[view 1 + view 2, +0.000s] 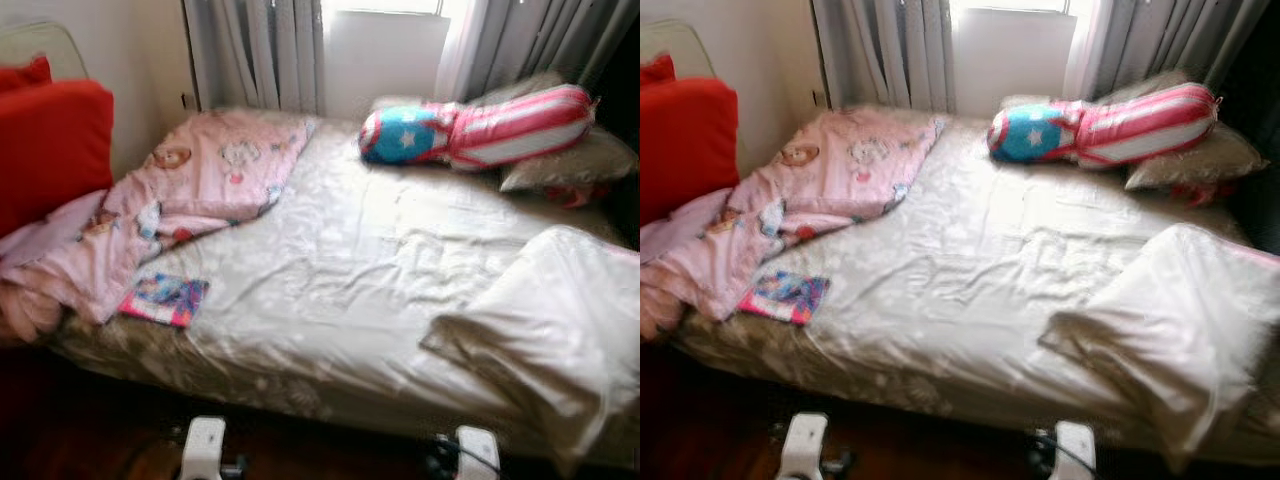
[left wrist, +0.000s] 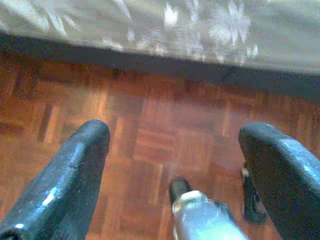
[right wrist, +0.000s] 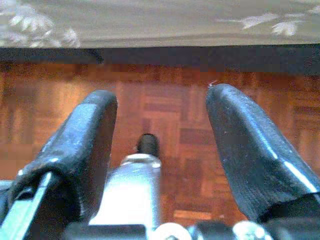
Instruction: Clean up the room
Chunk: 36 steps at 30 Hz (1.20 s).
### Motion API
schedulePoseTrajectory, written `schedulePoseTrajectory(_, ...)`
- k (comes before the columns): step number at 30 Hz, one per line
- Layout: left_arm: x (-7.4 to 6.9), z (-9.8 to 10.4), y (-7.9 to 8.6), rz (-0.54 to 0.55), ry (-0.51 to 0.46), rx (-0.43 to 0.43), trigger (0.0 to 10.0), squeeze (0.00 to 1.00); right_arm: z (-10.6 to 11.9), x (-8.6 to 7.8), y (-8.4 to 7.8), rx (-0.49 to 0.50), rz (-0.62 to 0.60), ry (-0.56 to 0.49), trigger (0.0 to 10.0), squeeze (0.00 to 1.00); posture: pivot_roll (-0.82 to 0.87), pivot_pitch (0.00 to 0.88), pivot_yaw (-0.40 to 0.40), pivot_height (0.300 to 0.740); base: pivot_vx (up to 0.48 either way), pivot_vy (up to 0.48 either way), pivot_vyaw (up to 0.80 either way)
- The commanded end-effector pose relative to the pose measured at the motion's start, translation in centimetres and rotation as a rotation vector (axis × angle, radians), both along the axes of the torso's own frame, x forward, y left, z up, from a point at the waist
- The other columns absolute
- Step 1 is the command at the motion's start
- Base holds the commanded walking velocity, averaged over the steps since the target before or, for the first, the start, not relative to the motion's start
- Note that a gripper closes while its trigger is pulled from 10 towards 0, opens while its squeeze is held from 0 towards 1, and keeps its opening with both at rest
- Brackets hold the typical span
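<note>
A bed (image 1: 350, 270) with a rumpled cream sheet stands before me. A pink cartoon blanket (image 1: 190, 180) lies crumpled over its left side, and a small colourful book (image 1: 165, 298) rests near the left front edge. A white cloth (image 1: 560, 320) lies at the right front. A red, white and blue bolster (image 1: 480, 128) sits at the head. My left gripper (image 2: 172, 150) hangs open over the parquet floor (image 2: 160, 130) by the bed's side. My right gripper (image 3: 160, 130) is open too, above the same floor.
Red cushions (image 1: 45, 140) stand at the left by the wall. Beige pillows (image 1: 575, 160) lie behind the bolster. Grey curtains (image 1: 260, 50) and a bright window are behind the bed. The bed's flowered skirt (image 2: 200, 30) borders the floor.
</note>
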<state>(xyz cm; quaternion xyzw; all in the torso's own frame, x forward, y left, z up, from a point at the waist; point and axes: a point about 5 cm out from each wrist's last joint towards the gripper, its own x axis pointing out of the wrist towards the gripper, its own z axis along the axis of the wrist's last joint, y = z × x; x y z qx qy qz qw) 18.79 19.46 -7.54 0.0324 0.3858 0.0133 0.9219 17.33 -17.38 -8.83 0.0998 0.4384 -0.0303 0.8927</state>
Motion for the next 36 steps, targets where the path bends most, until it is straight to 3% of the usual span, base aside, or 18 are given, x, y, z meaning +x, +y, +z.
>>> schedulePoseTrajectory(1,-0.08,-0.11,-0.32,-0.008,0.008,-0.007,10.0,0.00,0.01,-0.01,-0.31,-0.011,0.002,0.006,10.0,0.00,-0.07,0.000,-0.023,0.740,0.000,-0.368,0.00)
schedulePoseTrajectory(6,-0.04,-0.10,-0.35,-0.007,0.008,-0.007,10.0,0.00,-0.01,-0.05,-0.29,-0.013,0.006,0.007,10.0,0.00,-0.07,0.000,-0.024,0.740,0.000,-0.369,0.00)
schedulePoseTrajectory(21,0.29,0.07,-0.27,0.020,-0.004,-0.017,10.0,0.00,0.10,0.20,-0.47,-0.013,-0.013,0.003,10.0,0.00,-0.07,0.000,-0.030,0.740,0.000,0.000,0.00)
schedulePoseTrajectory(28,0.40,0.11,-0.37,0.014,-0.006,-0.015,10.0,0.00,0.09,0.19,-0.54,-0.017,-0.002,0.009,10.0,0.00,-0.07,0.000,-0.035,0.740,0.000,0.000,-0.72)
schedulePoseTrajectory(36,0.39,0.07,-0.51,0.020,-0.003,-0.016,10.0,0.00,0.10,0.22,-0.56,-0.017,-0.002,0.011,10.0,0.00,-0.07,0.000,-0.037,0.740,0.000,-0.360,-0.76)
